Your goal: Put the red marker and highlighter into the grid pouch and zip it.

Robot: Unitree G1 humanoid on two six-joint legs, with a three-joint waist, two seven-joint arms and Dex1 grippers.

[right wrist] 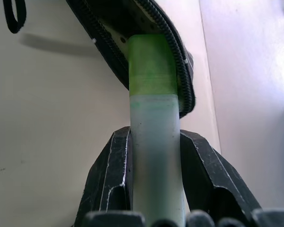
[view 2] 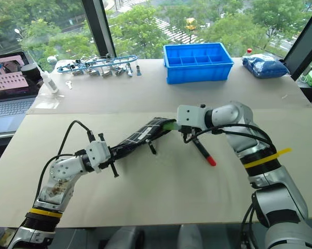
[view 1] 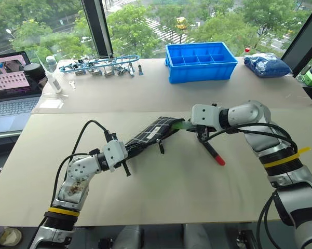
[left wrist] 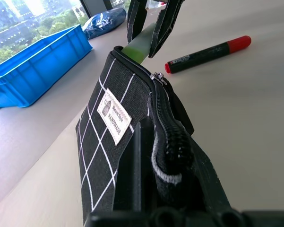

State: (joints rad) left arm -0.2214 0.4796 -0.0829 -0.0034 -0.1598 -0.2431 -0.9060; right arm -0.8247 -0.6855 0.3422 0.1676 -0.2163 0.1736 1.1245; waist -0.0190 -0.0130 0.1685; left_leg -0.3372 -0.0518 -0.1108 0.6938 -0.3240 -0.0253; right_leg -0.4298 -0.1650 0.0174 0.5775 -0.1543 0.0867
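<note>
Left end effector [view 1: 125,158] clenched on black white-gridded fabric pouch [view 1: 150,134], lifting it. Right end effector [right wrist: 153,156] grasps thick light-green highlighter [right wrist: 153,142], tip inside pouch mouth. Slim black red-capped marker [view 1: 213,152] on table [view 1: 171,187], 4 o'clock of pouch.

On the surface: one pouch [view 1: 150,134], one highlighter [right wrist: 153,118], one marker [view 1: 212,151]. At the far edge: one blue bin [view 1: 200,61] of eight compartments, one blue bag [view 1: 267,65], one heap of metal clips [view 1: 101,66], and one white bottle [view 1: 53,78]. One laptop [view 1: 11,85] stands at the left edge.
</note>
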